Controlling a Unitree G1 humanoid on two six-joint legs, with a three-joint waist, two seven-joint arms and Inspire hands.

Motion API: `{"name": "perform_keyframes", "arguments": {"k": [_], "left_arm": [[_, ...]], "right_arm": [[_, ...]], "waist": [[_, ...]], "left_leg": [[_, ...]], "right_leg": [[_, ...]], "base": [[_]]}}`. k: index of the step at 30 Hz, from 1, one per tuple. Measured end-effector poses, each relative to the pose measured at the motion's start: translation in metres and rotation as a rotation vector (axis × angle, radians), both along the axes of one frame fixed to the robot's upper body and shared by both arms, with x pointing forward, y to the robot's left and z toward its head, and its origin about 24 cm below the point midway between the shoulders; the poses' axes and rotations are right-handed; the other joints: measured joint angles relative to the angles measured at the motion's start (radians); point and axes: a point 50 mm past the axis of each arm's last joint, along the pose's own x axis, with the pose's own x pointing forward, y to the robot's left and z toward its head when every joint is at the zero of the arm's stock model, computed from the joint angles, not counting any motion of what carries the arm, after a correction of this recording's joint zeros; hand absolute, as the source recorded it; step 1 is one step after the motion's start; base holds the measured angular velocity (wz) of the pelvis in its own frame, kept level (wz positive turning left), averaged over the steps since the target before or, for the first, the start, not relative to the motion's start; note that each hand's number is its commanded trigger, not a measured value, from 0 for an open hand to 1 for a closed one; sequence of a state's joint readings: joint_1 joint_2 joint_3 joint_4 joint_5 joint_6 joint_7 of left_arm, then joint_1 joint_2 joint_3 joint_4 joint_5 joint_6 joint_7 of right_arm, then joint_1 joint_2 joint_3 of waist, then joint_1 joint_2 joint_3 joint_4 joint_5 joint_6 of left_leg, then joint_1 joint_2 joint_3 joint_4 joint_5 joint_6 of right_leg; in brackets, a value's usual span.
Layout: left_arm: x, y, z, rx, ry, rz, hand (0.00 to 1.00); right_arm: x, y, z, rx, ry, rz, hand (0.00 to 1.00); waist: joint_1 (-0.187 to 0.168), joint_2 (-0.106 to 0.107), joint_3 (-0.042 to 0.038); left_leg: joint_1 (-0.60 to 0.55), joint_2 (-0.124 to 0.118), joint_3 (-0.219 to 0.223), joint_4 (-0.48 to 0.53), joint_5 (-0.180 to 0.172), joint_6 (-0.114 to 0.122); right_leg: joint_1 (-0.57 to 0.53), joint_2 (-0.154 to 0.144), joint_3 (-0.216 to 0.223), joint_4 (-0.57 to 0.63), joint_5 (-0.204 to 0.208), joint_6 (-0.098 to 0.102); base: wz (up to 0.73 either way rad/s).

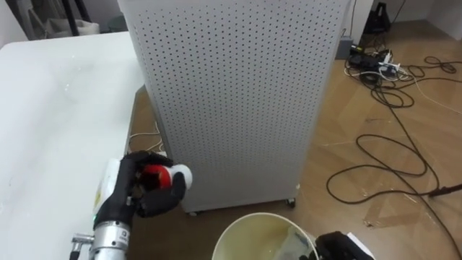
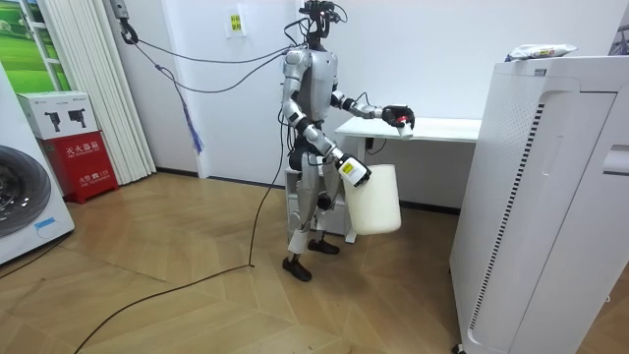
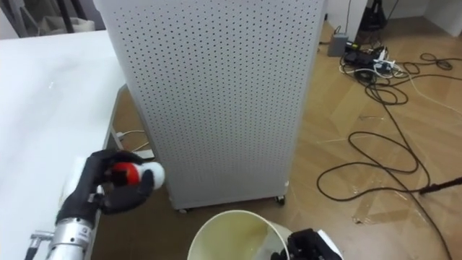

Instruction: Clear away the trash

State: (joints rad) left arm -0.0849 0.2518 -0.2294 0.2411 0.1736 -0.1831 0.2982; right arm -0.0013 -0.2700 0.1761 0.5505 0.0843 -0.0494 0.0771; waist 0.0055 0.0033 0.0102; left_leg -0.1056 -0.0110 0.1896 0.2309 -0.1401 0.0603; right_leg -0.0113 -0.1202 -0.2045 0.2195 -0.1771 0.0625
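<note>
Pale bucket [image 1: 267, 235] waits below, right hand [image 1: 345, 247] at its rim, hold unclear. My left hand [image 1: 141, 198] clamps red-and-white garbage [image 1: 155, 173] beside the perforated cabinet [image 1: 238, 94]; released here, it would likely miss.

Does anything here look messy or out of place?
Yes. Loose cables sprawl in loops across the wooden floor. In the room view, a crumpled packet lies on top of the tall white unit. The left hand grips a red-and-white item.

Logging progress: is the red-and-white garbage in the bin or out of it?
Out. The left hand has its fingers curled round the garbage, up and left of the bin mouth.
</note>
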Motion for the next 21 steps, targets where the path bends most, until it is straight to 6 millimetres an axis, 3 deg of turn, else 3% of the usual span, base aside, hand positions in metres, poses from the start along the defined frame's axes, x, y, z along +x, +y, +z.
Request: {"name": "perform_keyframes", "arguments": {"k": [12, 21], "left_arm": [[-0.006, -0.033, -0.009, -0.057, 0.096, -0.244, 1.00], [-0.011, -0.048, -0.014, -0.062, 0.148, -0.364, 1.00]], "right_arm": [[0.027, 0.007, 0.021, 0.028, -0.116, 0.003, 1.00], [0.032, 0.011, 0.023, 0.036, -0.130, 0.006, 1.00]], "waist": [[-0.004, -0.001, 0.0009], [-0.003, 0.001, 0.0014]], "left_leg": [[0.001, 0.008, 0.025, 0.001, -0.001, 0.001], [0.001, 0.006, 0.023, -0.004, -0.001, 0.001]], "right_leg": [[-0.010, 0.002, 0.001, 0.012, 0.001, -0.002], [-0.009, 0.001, 0.001, 0.005, 0.001, -0.002]], "base": [[-0.04], [0.00]]}}
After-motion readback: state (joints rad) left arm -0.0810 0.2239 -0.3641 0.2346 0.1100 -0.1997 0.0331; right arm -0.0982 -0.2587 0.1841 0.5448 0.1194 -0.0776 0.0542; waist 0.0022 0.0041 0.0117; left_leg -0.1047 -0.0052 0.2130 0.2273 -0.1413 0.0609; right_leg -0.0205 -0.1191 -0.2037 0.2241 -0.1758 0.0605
